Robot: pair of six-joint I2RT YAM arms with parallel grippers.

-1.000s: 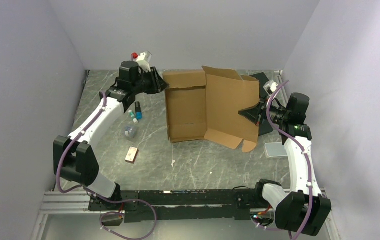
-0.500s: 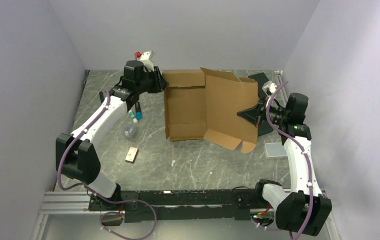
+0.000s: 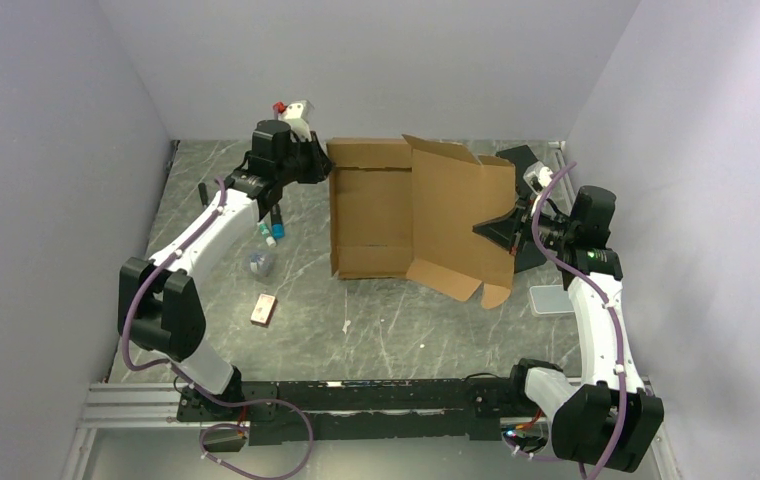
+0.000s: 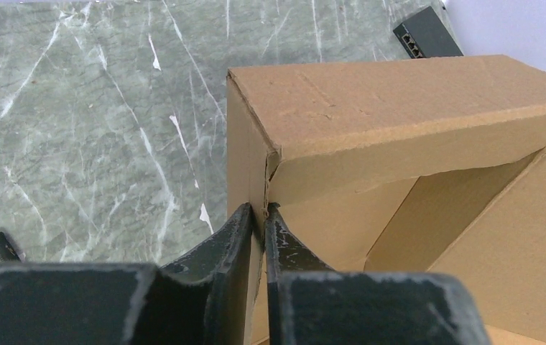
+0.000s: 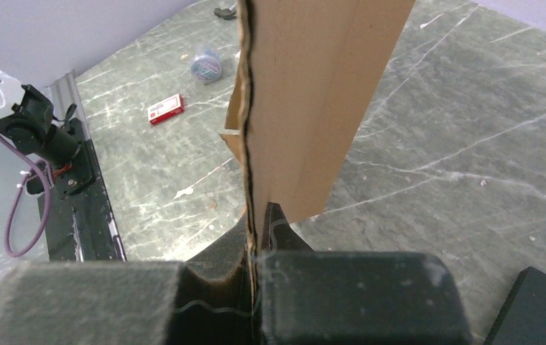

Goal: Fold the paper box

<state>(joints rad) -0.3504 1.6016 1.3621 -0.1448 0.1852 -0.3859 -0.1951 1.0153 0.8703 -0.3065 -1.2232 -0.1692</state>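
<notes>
Grey-green marble table (image 3: 386, 320), brown paper box (image 3: 396, 215) half open, left gripper (image 4: 259, 215) pinching its corner wall, right gripper (image 5: 254, 219) clamped on its raised flap.

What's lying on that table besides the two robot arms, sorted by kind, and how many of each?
paper box, brown: 1
black flat slabs: 2
grey tray: 1
red-and-white packet: 1
clear round wad: 1
small teal-tipped tubes: 2
small black item, too small to identify: 1
Total: 9, leaving out tiny scraps.
</notes>
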